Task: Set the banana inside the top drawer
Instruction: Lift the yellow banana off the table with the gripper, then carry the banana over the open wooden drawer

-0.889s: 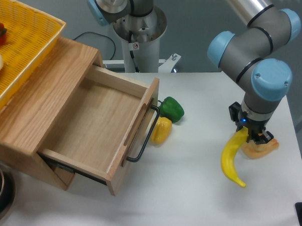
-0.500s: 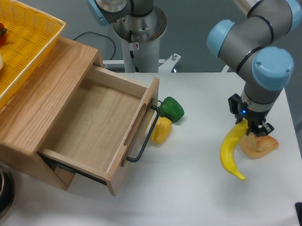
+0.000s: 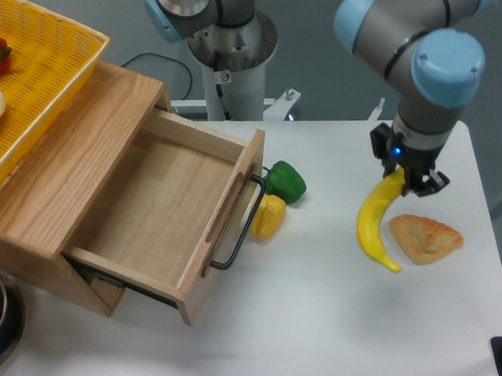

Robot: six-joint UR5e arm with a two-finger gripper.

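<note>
The banana (image 3: 373, 224) is gripped at its upper end by the jaws of the gripper (image 3: 404, 176), hanging nearly upright; the open top drawer (image 3: 163, 205) lies well to its left.

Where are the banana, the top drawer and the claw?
banana (image 3: 367, 230): fixed camera, mid-body.
top drawer (image 3: 154, 202): fixed camera, bare floor inside.
claw (image 3: 406, 176): fixed camera, between fingertips, gripping the banana's top end.

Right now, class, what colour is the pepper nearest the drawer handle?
Yellow: the pepper by the handle, fixed camera view.
</note>
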